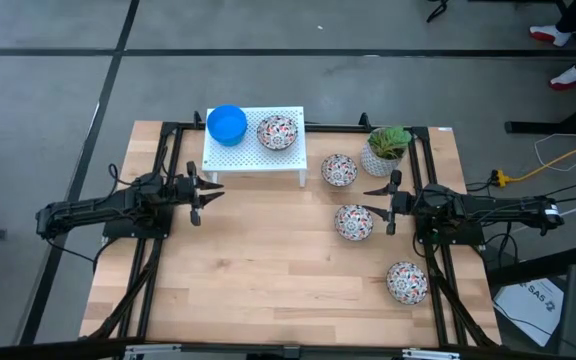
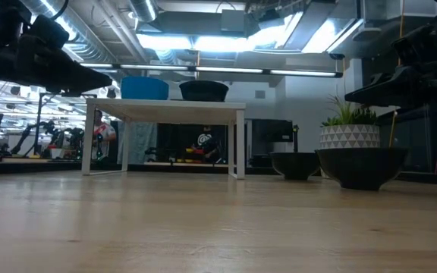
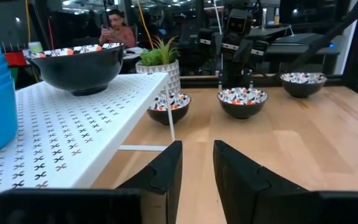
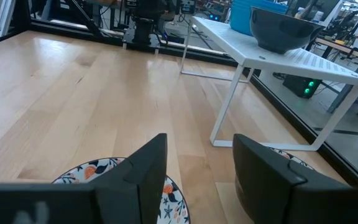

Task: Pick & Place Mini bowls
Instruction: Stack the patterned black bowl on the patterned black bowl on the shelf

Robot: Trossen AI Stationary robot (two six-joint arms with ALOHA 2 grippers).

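A stack of blue bowls (image 1: 227, 123) and one floral bowl (image 1: 277, 132) stand on a white perforated shelf (image 1: 248, 155) at the table's far side. Three more floral bowls rest on their bases on the wood: one (image 1: 339, 170) beside the shelf, one (image 1: 354, 222) mid-table, one (image 1: 407, 282) toward the near right. My left gripper (image 1: 208, 200) hovers open just in front of the shelf, its fingers (image 3: 166, 171) empty. My right gripper (image 1: 383, 205) is open and hangs just right of the middle floral bowl (image 4: 104, 174), clear of it.
A white pot with a green plant (image 1: 386, 150) stands at the far right, close behind my right gripper. The shelf's thin legs (image 4: 225, 115) stand on the wood. Bare wood stretches across the near and left parts of the table (image 1: 258, 280). A person shows in the room beyond.
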